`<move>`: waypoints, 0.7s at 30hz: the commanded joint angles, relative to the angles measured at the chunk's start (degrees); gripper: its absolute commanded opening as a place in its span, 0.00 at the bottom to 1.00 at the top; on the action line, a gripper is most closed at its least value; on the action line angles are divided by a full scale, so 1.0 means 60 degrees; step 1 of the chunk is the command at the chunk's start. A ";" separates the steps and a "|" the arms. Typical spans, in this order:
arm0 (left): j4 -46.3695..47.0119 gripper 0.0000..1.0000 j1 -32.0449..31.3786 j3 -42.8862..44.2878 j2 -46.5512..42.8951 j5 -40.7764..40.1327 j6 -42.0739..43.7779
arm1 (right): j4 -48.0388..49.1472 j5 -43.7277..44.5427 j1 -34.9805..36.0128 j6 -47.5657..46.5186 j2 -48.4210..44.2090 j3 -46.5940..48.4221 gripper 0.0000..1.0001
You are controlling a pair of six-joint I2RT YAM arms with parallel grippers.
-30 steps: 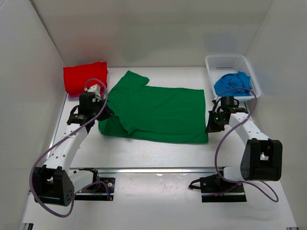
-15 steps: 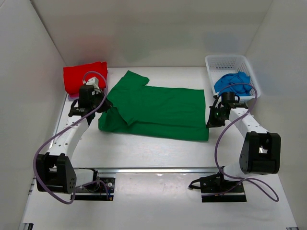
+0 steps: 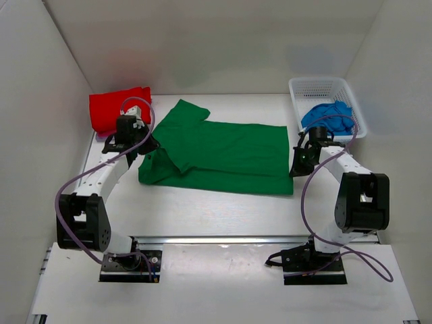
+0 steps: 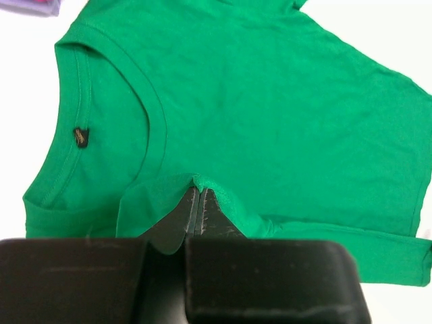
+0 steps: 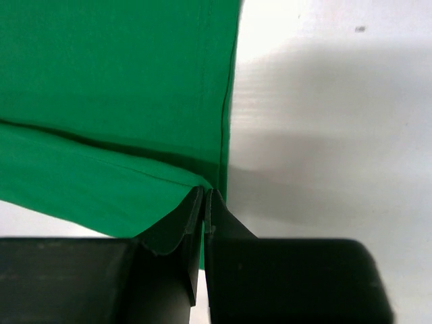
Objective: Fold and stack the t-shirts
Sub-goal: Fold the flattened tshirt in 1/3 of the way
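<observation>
Between pinched edges, t-shirt [image 3: 229, 152] seemingly taut

Colour on the counter: a plain bright green t-shirt [image 3: 216, 156] spreads across the middle of a white counter [image 3: 216, 209]. Its single solid shade is broken only by a small dark label [image 4: 81, 137] inside the collar. At far left, a plain red t-shirt [image 3: 118, 108] shows a thin edge of pink cloth [image 3: 101, 136] beneath it. At far right, a plain blue t-shirt [image 3: 327, 116] lies bunched in a white basket [image 3: 317, 86] patterned with a fine grid mesh. The left arm [image 3: 100, 192] and right arm [image 3: 337, 165] are white with black joints, trailed by pale purple cables [image 3: 302, 199]. The left pincer [image 4: 198, 196] and right pincer [image 5: 204, 196] are matte black against the green. The walls [image 3: 202, 47] are white.
</observation>
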 commanded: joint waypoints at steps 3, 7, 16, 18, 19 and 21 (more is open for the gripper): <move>0.0449 0.00 0.0018 0.0556 0.0350 -0.0035 0.0011 | 0.0588 0.0162 0.0189 -0.0023 0.0395 0.0666 0.00; 0.0582 0.00 0.0061 0.0571 0.0454 -0.0079 -0.0061 | 0.0734 0.0192 0.0234 0.0006 0.0629 0.0842 0.00; 0.0786 0.00 0.0206 0.0425 0.0512 0.0024 -0.0106 | 0.0881 0.0426 0.0322 0.0064 0.1099 0.1003 0.17; 0.0874 0.05 0.0148 0.0410 0.0570 0.0038 -0.0135 | 0.0910 0.0689 0.0351 0.0064 0.1128 0.0988 0.33; 0.0961 0.09 0.0221 0.0439 0.0585 0.0111 -0.0150 | 0.0910 0.0747 0.0380 0.0021 0.1113 0.0988 0.40; 0.0991 0.31 0.0193 0.0468 0.0643 0.0170 -0.0164 | 0.0998 0.0981 0.0366 0.0122 0.0953 0.0916 0.53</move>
